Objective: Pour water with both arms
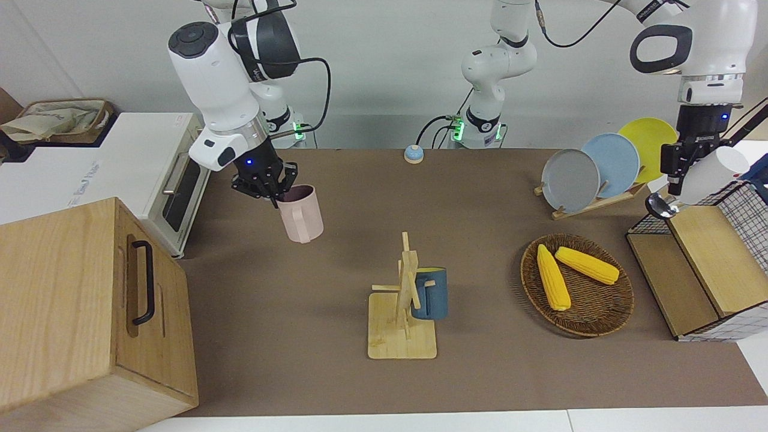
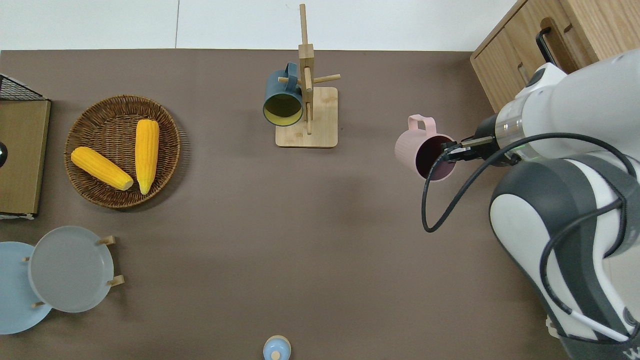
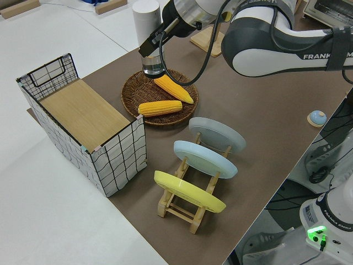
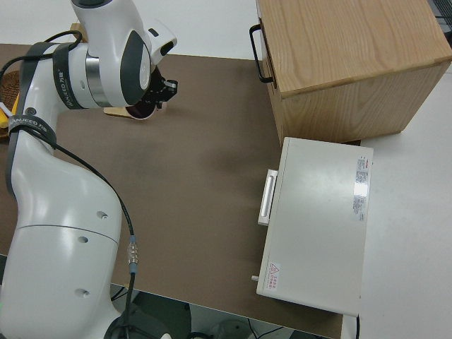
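Note:
My right gripper (image 1: 273, 191) (image 2: 451, 151) is shut on the rim of a pink mug (image 1: 301, 217) (image 2: 424, 152). It holds the mug tilted in the air over the brown table, toward the right arm's end, with the handle pointing away from the robots. In the right side view the right gripper (image 4: 161, 90) shows past the arm's wrist. My left gripper (image 1: 677, 171) (image 3: 156, 40) is shut on a white bottle (image 1: 714, 171) (image 3: 145, 16), slanted with its silver end (image 1: 660, 206) down, over the wire basket (image 1: 753, 210).
A blue mug (image 1: 430, 294) hangs on a wooden mug tree (image 1: 403, 336) mid-table. A wicker tray (image 1: 594, 321) holds two corn cobs. A rack carries three plates (image 1: 606, 165). A wooden cabinet (image 1: 78, 306) and a white oven (image 1: 126, 168) stand at the right arm's end.

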You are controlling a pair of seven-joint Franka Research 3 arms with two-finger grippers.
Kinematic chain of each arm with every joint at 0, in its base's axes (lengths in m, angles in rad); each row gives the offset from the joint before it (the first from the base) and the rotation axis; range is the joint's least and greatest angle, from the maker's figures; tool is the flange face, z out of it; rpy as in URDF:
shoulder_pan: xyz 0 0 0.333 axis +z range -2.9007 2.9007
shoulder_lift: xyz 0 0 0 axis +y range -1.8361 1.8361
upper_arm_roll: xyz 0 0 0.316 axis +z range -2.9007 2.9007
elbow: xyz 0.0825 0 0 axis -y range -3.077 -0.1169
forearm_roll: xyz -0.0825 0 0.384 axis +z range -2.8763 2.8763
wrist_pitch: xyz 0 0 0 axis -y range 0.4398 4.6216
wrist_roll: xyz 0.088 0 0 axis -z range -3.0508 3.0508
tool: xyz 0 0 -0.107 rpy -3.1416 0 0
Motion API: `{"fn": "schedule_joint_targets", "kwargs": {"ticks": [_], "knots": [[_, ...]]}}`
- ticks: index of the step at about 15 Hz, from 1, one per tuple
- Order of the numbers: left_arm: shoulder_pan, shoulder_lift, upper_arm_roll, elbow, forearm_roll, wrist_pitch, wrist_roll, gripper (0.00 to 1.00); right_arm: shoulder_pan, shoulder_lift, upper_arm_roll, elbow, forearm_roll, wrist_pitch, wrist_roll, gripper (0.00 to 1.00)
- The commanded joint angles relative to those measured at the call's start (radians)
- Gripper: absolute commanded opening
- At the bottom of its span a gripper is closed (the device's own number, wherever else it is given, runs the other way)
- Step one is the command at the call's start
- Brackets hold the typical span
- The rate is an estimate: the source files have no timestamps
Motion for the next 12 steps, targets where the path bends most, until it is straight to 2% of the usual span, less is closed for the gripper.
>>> {"fn": "schedule_joint_targets", "kwargs": {"ticks": [1,2,6,8,11,12], "knots": [[-0.012,-0.100,-0.022,-0.096,0.030,0.043,-0.058,0.00,-0.004,-0.030,0.018,-0.030,0.129,-0.030,0.245,0.000],[-0.012,-0.104,-0.028,-0.099,0.030,0.042,-0.061,0.00,-0.004,-0.030,0.028,-0.030,0.153,-0.030,0.329,0.000],[-0.014,-0.140,-0.043,-0.134,0.030,0.039,-0.075,0.00,-0.001,-0.020,0.130,-0.001,0.161,-0.015,0.665,0.000],[-0.012,-0.147,-0.052,-0.140,0.030,0.039,-0.076,0.00,0.048,-0.008,0.140,0.021,0.161,-0.014,0.759,0.000],[-0.012,-0.147,-0.052,-0.140,0.030,0.039,-0.076,0.00,0.123,0.045,0.138,0.097,0.167,-0.012,0.946,0.000],[-0.012,-0.147,-0.052,-0.140,0.030,0.035,-0.076,0.00,0.176,0.071,0.128,0.119,0.178,0.002,1.039,0.000]]}}
